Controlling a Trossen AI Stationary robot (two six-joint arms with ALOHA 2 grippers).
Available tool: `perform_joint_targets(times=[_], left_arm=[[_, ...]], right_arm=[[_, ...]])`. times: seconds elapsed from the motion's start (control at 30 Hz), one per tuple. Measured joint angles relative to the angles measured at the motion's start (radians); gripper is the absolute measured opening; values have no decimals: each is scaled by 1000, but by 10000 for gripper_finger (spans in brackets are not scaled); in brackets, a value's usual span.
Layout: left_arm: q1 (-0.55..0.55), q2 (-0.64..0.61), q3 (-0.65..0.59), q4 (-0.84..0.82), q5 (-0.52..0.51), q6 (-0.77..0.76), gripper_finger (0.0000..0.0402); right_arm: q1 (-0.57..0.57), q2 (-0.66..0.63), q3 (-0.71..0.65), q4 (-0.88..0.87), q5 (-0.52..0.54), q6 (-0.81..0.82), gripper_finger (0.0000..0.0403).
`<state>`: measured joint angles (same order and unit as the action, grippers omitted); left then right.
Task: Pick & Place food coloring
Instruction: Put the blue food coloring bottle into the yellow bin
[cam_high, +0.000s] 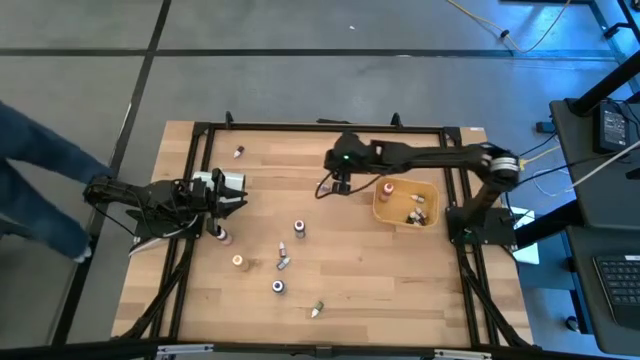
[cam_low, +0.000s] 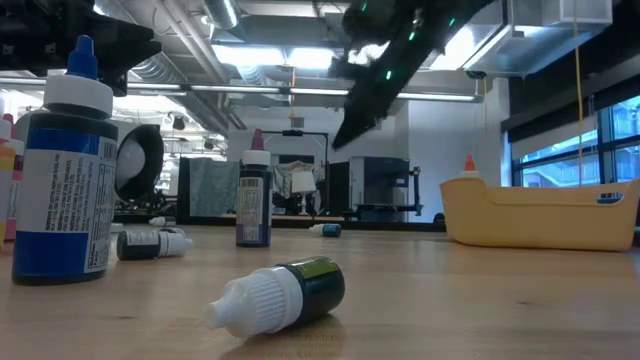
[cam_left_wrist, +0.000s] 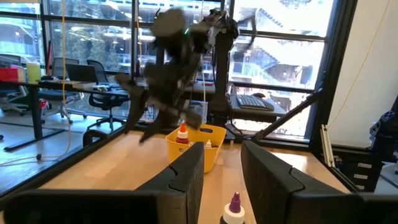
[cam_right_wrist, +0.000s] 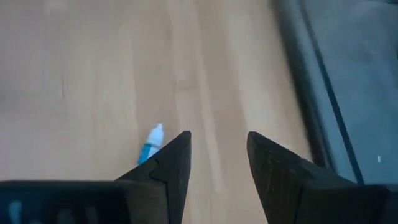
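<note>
My left claw (cam_high: 238, 195) sits at the counter's (cam_high: 350, 290) left edge, fingers narrowly parted, holding nothing. Food coloring bottles (cam_high: 278, 262) lie scattered mid-counter. My right claw (cam_high: 340, 185), partly open and empty, hangs just left of the tray (cam_high: 380, 208).

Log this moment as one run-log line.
left claw: open, empty, left side | right claw: open, empty, beside tray | bottles in tray: several | loose bottles: scattered on table

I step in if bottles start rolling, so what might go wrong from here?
The left pincer sits high near an upright bottle and might tip it if lowered. The right pincer is raised left of the tan tray; sweeping down toward lying bottles such as the one near the front edge could send them rolling.
</note>
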<state>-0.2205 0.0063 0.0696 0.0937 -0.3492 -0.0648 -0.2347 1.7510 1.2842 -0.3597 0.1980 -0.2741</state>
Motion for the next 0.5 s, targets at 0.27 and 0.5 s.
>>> perform_joint_targets(times=[0.27,0.5], left_arm=[[0,0,0,0,0,0,104],[0,0,0,0,0,0,103]], right_arm=[[-58,137,0,7,-181,-46,154],[-65,187,0,6,-183,-45,155]])
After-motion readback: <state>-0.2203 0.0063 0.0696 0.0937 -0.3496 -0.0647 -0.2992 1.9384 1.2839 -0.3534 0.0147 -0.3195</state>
